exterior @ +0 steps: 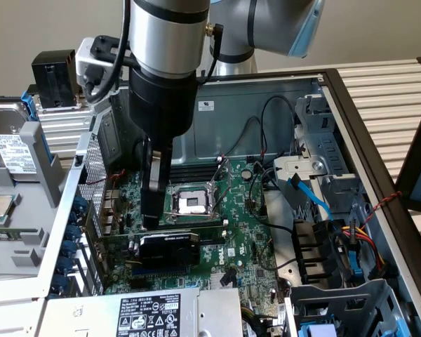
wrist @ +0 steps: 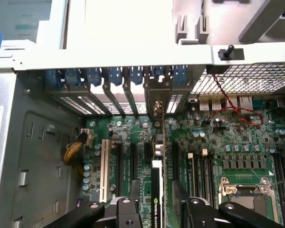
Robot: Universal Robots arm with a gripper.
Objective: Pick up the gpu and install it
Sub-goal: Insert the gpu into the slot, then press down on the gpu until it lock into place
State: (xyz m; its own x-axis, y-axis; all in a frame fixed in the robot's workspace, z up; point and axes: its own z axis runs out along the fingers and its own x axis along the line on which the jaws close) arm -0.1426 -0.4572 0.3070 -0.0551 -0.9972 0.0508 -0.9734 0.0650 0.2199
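So the gpu point(exterior: 170, 247) stood on edge in a slot on the motherboard point(exterior: 249, 235), long axis across the case, bracket end toward the rear slot covers point(wrist: 115, 78). The gripper point(wrist: 157, 202) hung just above, fingers spread either side, not pinching.

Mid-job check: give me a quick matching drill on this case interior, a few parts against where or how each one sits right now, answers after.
Things:
1. gpu
2. gripper
3. CPU socket
4. hard drive

States:
A. outside the case, at the exterior view's left
B. upright on edge on the motherboard, at its slot
C. open, fingers either side of the card's top edge
D. bare, metal frame around it

Pairs: 1-B, 2-C, 3-D, 4-A
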